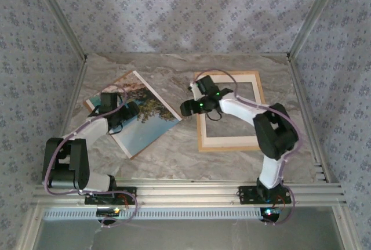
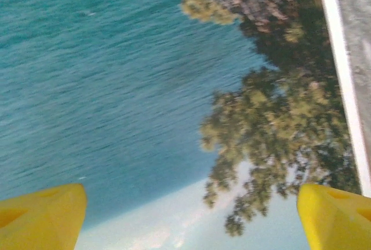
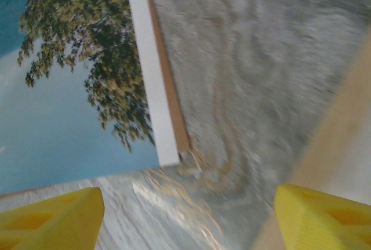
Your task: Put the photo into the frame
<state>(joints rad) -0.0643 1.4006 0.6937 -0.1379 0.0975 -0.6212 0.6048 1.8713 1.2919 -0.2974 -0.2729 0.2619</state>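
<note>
Photo (image 1: 152,113) lies angled at the left of the table (image 1: 174,166), frame (image 1: 229,145) flat toward its right edge — apart. Left wrist: left claw (image 2: 188,218) spread wide over the print, empty. Right wrist: right claw (image 3: 188,215) apart, empty, over bare table beside the photo's corner — probably light, bendy, slick; pinch its white border.

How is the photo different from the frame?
The photo is full of blue sea and trees; the frame has no picture in its middle. The photo lies turned at a slant on the left; the frame sits nearly straight on the right. The photo has a white border; the frame has a light wood edge. Both are flat rectangles lying apart on the table.
</note>
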